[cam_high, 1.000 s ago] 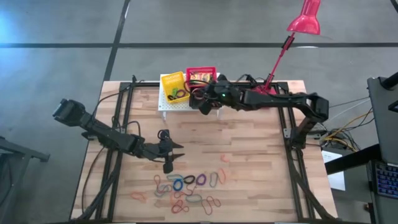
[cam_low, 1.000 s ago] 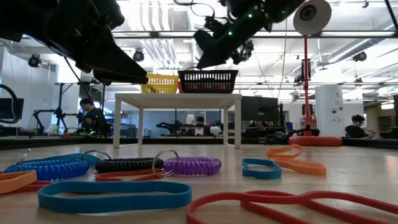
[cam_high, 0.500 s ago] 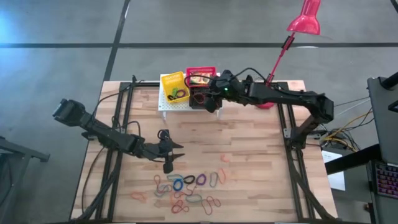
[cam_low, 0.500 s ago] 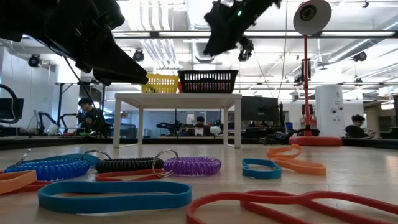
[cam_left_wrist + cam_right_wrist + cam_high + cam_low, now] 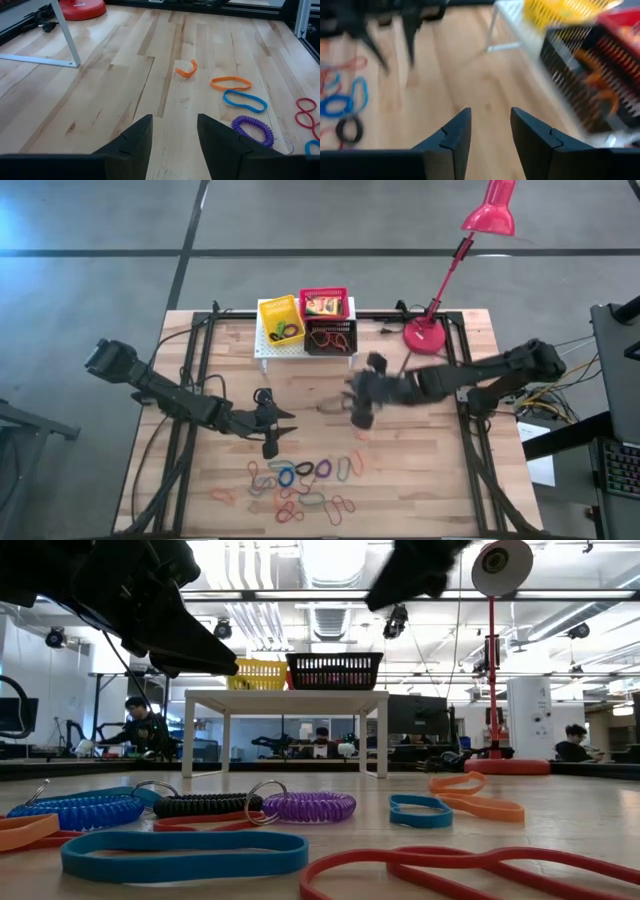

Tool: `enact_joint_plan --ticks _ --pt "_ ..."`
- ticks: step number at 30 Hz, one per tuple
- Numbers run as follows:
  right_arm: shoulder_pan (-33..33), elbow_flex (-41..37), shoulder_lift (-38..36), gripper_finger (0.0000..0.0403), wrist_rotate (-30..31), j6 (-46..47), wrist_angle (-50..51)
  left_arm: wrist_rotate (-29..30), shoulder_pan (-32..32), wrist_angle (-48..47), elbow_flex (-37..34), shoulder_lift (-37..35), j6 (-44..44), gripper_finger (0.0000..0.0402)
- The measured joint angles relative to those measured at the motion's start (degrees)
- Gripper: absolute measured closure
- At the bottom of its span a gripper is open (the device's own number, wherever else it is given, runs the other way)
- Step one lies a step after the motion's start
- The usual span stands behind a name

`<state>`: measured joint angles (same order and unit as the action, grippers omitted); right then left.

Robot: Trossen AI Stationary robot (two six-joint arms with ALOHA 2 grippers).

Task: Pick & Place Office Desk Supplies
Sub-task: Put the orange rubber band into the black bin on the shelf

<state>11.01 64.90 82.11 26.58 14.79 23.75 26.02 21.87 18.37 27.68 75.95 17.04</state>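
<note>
Elastic loops [image 5: 300,480] — a scatter of thin bands in red, orange, blue, purple, green and black, lying flat on the near half of the wooden table [image 5: 420,470]. One stray orange loop [image 5: 361,433] lies apart from the heap, toward the table's middle.

Low view: some of the loops prove to be coiled cords with metal rings — blue [image 5: 75,812], black [image 5: 205,805], purple [image 5: 310,806] — beside flat bands in blue [image 5: 180,853], orange [image 5: 478,795] and red [image 5: 470,870]. The overhead view does not resolve this.

Crayon box [image 5: 323,306] — yellow-green, seen only from above, inside the red mesh basket [image 5: 322,293] on the small white stand [image 5: 262,348] at the table's far edge, next to the yellow basket [image 5: 280,320] and black basket [image 5: 330,338].

Left claw [image 5: 272,425] — just beyond the heap, fingers spread, nothing between them; its wrist view shows the orange loop [image 5: 186,69], an orange band [image 5: 230,82], a blue band [image 5: 244,99] and the purple coil [image 5: 252,128] ahead.

Right claw [image 5: 360,405] — blurred, over mid-table near the stray loop; fingers [image 5: 452,137] parted, empty.

Red desk lamp [image 5: 430,335] — base at the far right edge of the table.
</note>
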Motion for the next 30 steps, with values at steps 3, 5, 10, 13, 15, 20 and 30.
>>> enact_joint_plan --ticks 3,5,10,13,15,20,30 --pt "4.6 -3.8 -0.1 0.0280 3.9 4.3 -0.2 0.0 0.0 0.0 0.0 0.0 -0.1 0.0238" --pt "6.9 -6.1 -0.1 0.0284 5.3 7.2 -0.1 0.0 0.0 0.2 0.0 0.0 -0.2 0.0238" --pt "9.5 -9.7 0.1 0.0292 6.6 14.2 -0.5 0.1 0.0 0.2 0.0 0.0 -0.3 0.0238" --pt "9.9 -10.8 0.1 0.0298 6.6 16.7 -0.6 0.1 0.0 0.2 0.0 0.0 -0.3 0.0238" --pt "9.9 -10.9 0.1 0.0301 6.6 17.6 -0.4 0.1 0.0 0.2 0.0 0.0 -0.3 0.0238" --pt "9.9 -10.5 0.1 0.0308 6.6 17.5 -0.4 0.1 0.0 0.2 0.0 0.0 -0.3 0.0238" --pt "10.6 -6.4 0.0 0.0321 6.1 12.8 1.0 0.1 0.0 0.2 0.0 0.0 -0.1 0.0238"
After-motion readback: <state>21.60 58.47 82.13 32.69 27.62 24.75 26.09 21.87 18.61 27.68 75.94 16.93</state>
